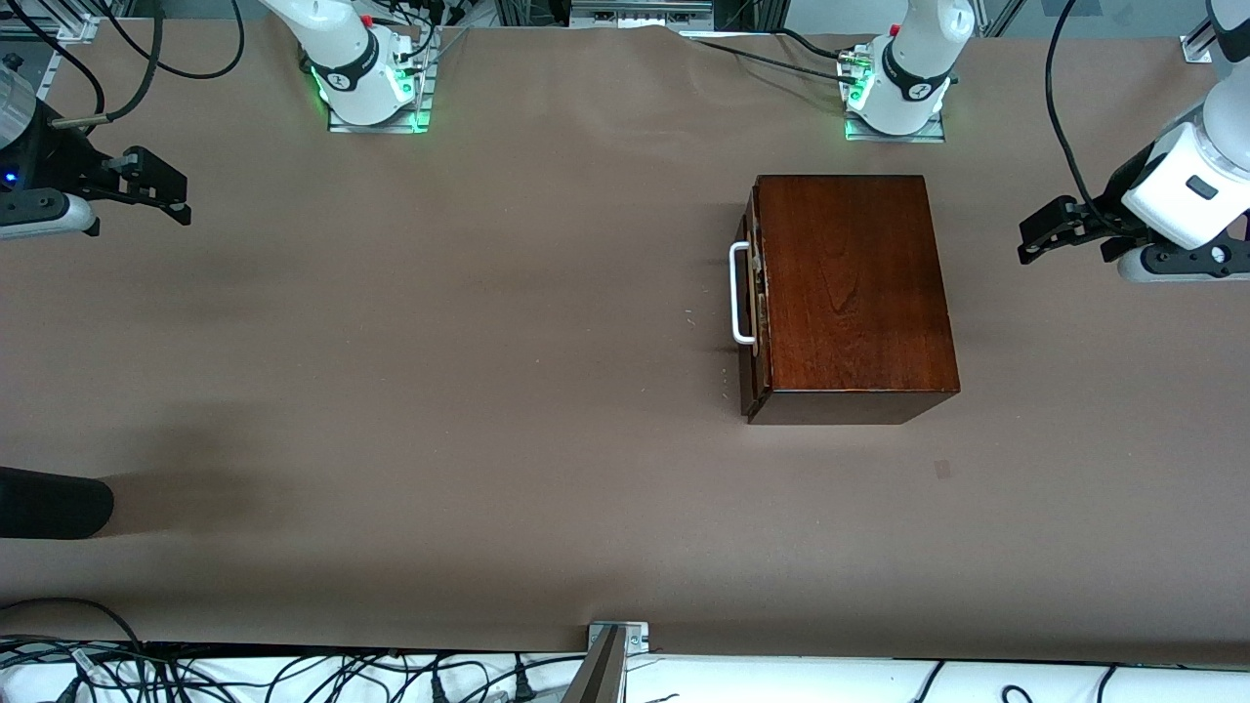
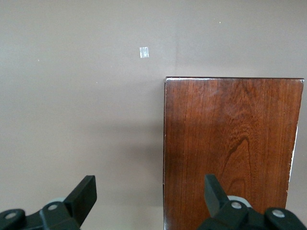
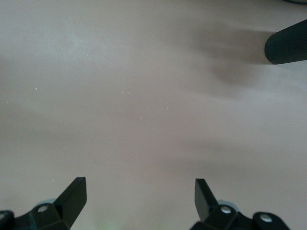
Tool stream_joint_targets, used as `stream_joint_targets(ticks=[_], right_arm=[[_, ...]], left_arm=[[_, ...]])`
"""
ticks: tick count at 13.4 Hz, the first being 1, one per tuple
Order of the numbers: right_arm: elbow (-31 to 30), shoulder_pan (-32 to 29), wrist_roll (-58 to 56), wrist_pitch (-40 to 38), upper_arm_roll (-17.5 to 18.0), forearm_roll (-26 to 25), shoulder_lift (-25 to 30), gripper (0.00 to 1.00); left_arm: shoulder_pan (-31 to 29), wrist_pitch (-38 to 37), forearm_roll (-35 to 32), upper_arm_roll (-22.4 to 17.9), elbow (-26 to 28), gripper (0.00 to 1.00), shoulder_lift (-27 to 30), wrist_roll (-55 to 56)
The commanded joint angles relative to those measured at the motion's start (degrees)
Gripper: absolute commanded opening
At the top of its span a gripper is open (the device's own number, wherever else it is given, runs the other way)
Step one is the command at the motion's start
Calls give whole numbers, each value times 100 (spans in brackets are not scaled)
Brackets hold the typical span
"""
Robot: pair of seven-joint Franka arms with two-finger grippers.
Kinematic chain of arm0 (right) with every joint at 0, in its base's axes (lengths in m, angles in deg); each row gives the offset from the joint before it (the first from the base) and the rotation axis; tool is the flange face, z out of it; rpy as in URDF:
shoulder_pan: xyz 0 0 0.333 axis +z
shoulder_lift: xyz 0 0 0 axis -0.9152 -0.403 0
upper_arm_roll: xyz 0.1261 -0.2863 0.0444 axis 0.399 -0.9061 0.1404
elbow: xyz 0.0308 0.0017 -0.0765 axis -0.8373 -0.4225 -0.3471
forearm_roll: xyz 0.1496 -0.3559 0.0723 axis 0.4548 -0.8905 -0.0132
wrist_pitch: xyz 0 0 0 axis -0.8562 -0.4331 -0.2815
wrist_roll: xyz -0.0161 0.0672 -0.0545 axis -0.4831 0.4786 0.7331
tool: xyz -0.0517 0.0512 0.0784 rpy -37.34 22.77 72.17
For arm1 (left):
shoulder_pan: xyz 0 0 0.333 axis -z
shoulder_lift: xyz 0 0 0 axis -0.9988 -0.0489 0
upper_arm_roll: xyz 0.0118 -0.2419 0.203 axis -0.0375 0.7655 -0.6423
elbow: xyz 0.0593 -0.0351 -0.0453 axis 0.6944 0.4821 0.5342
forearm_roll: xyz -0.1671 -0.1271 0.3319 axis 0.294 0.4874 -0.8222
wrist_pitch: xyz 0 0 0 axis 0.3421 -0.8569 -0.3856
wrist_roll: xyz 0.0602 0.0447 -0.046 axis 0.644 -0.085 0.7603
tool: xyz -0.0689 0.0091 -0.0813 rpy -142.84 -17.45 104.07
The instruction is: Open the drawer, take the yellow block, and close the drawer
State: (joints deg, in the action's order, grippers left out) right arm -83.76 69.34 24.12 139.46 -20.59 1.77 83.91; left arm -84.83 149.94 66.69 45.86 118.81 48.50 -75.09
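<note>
On the brown table (image 1: 488, 342), both arms wait at opposite ends, drawer shut.
Right gripper (image 1: 161, 190) hangs over the right arm's end, fingers (image 3: 72, 196) spread wide, holding nothing; a dark cylinder (image 1: 54, 503) lies nearer the front camera. The drawer (image 1: 754, 312) sits closed in the wooden box (image 1: 850, 293), white handle (image 1: 739, 293) facing the right arm's end; yellow block unseen. Left gripper (image 1: 1040, 234) hovers over the left arm's end, wide open, empty.

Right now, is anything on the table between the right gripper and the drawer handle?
Nothing visible. The right gripper hangs open over bare table at its own end, and the handle on the shut drawer faces that way. The yellow block isn't visible.
</note>
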Motion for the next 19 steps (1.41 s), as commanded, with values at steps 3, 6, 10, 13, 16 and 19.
stream_joint_targets(ticks=[3,6,10,13,16,19], right_arm=[[116,-73,42,-34,60,61,-31,100],[116,-64,42,-43,60,69,-31,100],[116,-64,42,-43,60,69,-22,100],[116,-73,42,-52,60,69,-31,100],[116,-73,42,-43,60,69,-31,100],[116,-73,42,-34,60,69,-31,100]], left_arm=[[71,-521,280,25,-233,100,-189,-115],[203,-547,334,393,-241,100,-364,-80],[527,-241,308,1158,-635,100,-1065,709],[1246,399,238,1256,-795,100,-1577,1744],[1652,876,220,1256,-672,100,-2025,2223],[1995,1297,-358,1256,-331,100,-2158,2687]])
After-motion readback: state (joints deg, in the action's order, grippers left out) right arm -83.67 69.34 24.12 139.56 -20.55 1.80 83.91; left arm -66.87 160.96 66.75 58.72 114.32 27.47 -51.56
